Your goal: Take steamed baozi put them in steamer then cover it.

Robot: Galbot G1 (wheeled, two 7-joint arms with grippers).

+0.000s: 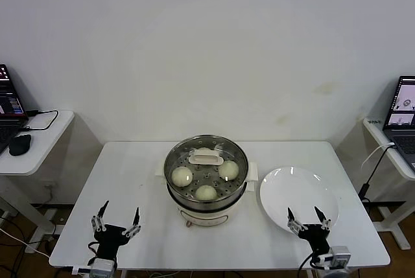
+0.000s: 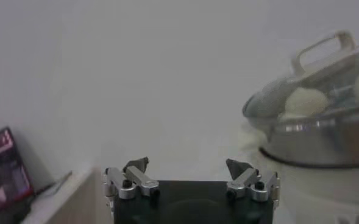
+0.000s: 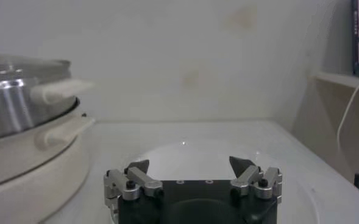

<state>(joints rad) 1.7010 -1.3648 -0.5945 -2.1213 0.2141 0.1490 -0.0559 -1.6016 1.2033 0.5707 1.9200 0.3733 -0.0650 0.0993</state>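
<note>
The steamer (image 1: pixel 206 195) stands at the table's middle on its cream-white base. The glass cover (image 1: pixel 205 156) sits on it, handle up. Through the glass I see three steamed baozi: one on the left (image 1: pixel 181 175), one at the front (image 1: pixel 205 192), one on the right (image 1: pixel 227 170). My left gripper (image 1: pixel 117 219) hovers open and empty near the table's front left edge. My right gripper (image 1: pixel 307 218) is open and empty above the near rim of the white plate (image 1: pixel 298 194). In the left wrist view the covered steamer (image 2: pixel 325 137) shows a baozi (image 2: pixel 305 101) behind my left gripper (image 2: pixel 188 165).
The white plate lies bare to the right of the steamer; the right wrist view shows the plate (image 3: pixel 185 155) under my right gripper (image 3: pixel 191 164). Side desks with laptops (image 1: pixel 403 113) and a mouse (image 1: pixel 20 144) flank the table. A white wall stands behind.
</note>
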